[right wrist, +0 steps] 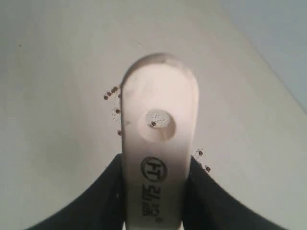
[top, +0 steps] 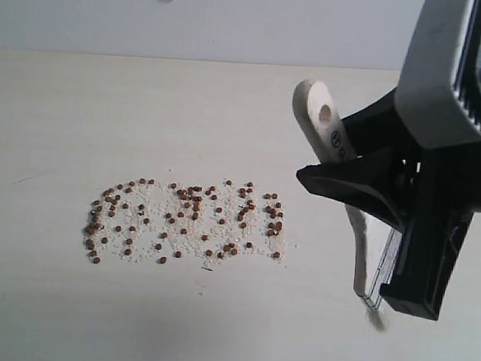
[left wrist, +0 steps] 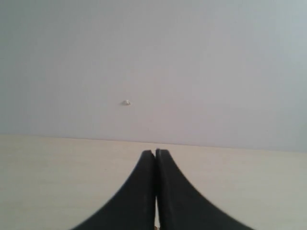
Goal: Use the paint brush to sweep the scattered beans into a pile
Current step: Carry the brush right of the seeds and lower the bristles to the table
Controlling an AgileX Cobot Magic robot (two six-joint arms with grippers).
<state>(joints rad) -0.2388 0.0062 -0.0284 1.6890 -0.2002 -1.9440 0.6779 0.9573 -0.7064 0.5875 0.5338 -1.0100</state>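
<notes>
The right tool (top: 348,176) is closed on the paint brush (top: 321,120), its jaws pressed against either side of the pale handle just below the hole, so the brush hangs head-down and tilted, handle end uppermost. The left tool (left wrist: 155,160) is shut with its jaws touching and nothing between them, held over bare surface (top: 62,135) away from the work. The beans (top: 188,222) lie in a wide, loose band mixed with whitish crumbs (top: 149,248), and no pile has been formed yet. The brush sits just beyond the right end of that band; its lower end is blurred, so whether the bristles meet the surface cannot be told. This looks like the setting-up of a stroke, with the sweeping itself hardly begun. The next move likely calls for pressing the bristles lightly down and drawing them leftward through the band, slow enough that the round beans do not roll away
</notes>
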